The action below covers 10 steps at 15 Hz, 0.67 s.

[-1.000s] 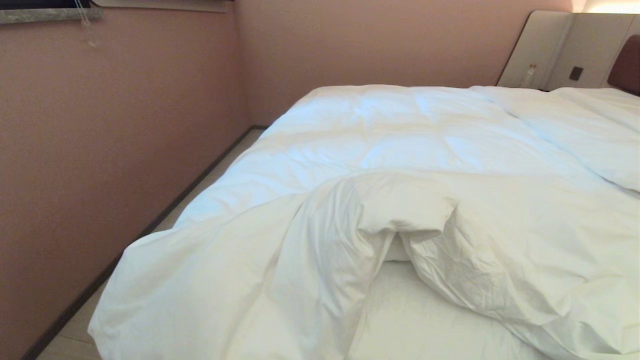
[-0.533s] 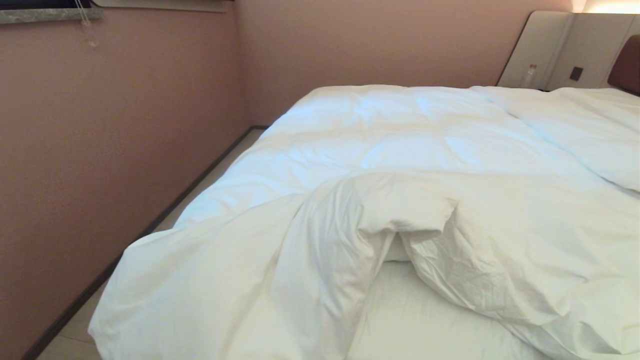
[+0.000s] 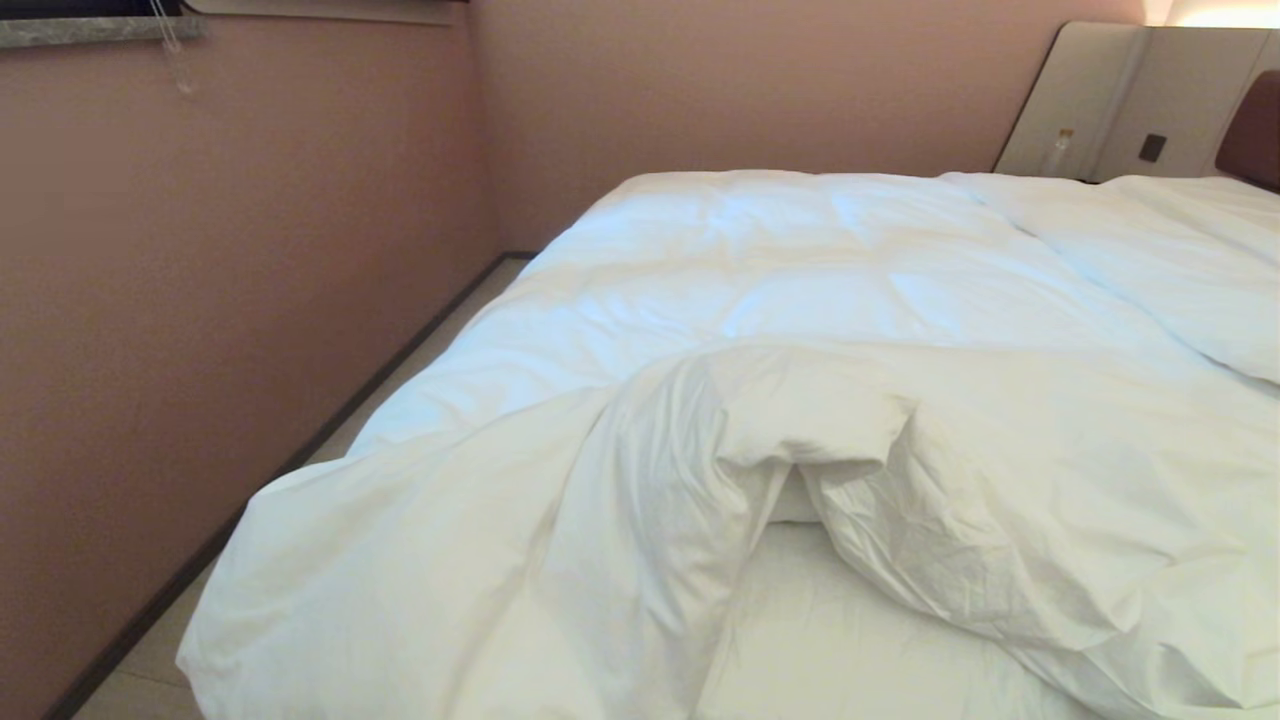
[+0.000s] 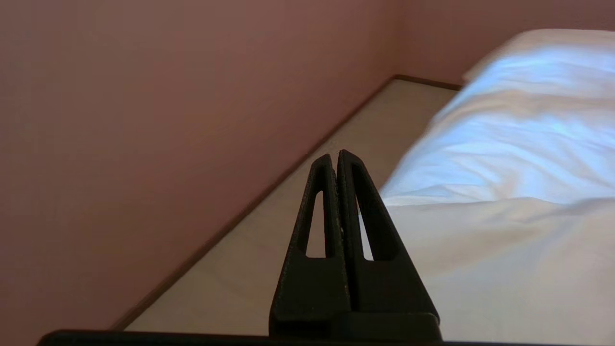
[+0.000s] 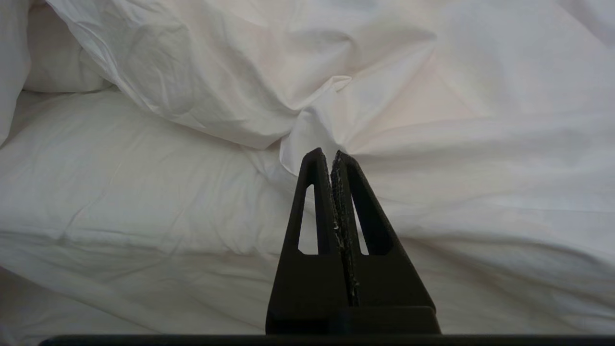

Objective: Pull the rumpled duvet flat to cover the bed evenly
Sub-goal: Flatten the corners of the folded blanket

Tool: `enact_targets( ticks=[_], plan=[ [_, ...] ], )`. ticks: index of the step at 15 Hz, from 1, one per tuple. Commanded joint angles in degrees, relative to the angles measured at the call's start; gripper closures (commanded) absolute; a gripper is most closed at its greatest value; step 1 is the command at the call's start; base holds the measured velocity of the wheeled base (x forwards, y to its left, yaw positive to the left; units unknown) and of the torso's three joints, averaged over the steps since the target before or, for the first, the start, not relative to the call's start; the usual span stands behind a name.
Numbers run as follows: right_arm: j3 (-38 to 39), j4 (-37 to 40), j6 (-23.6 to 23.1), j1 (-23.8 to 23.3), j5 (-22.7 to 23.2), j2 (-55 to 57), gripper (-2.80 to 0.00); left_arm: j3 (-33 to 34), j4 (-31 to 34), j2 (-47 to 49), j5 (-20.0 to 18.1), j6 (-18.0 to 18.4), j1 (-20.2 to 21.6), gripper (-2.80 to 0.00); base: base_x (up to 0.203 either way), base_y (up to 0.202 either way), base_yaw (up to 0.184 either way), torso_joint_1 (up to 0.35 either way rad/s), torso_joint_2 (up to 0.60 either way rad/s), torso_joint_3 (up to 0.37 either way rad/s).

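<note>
White duvet (image 3: 800,330) sits bunched on the bed (image 3: 850,650), folded back near the foot so bare sheet (image 3: 830,620) shows in the gap; the far part lies fairly flat. Left claw (image 4: 336,156) is pressed together on nothing, out over the floor strip (image 4: 298,202) by the pink wall (image 4: 144,120), apart from the cloth. Right claw (image 5: 329,156) is also pressed together, empty, pointing at a duvet fold. Risk: pulling with no fabric pinched does nothing; grabbing one thin layer likely drags the cover unevenly, or catches the sheet instead.
</note>
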Motion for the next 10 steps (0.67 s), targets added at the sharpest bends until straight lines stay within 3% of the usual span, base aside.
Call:
enact_targets(
  ticks=[1, 3, 6, 8, 10],
  plan=[
    [0.0, -0.1, 0.0, 0.0, 0.0, 0.0, 0.0, 1.6, -0.1, -1.5, 0.2, 0.0, 4.4, 0.0, 0.0, 0.0, 0.0, 0.0, 0.0, 0.0],
    [0.0, -0.1, 0.0, 0.0, 0.1, 0.0, 0.0, 3.8, -0.3, -3.5, -0.3, -0.2, 9.7, 0.0, 0.0, 0.0, 0.0, 0.0, 0.0, 0.0],
    [0.0, -0.1, 0.0, 0.0, 0.0, 0.0, 0.0, 8.7, -0.3, -9.2, -4.6, -0.1, 10.0, 0.0, 0.0, 0.0, 0.0, 0.0, 0.0, 0.0],
    [0.0, 0.0, 0.0, 0.0, 0.1, 0.0, 0.0, 13.3, -0.1, -15.7, -11.7, -0.2, 9.8, 0.0, 0.0, 0.0, 0.0, 0.0, 0.0, 0.0],
    [0.0, 0.0, 0.0, 0.0, 0.1, 0.0, 0.0, 19.1, 0.1, -21.2, -23.1, -0.2, 9.6, 0.0, 0.0, 0.0, 0.0, 0.0, 0.0, 0.0]
  ],
)
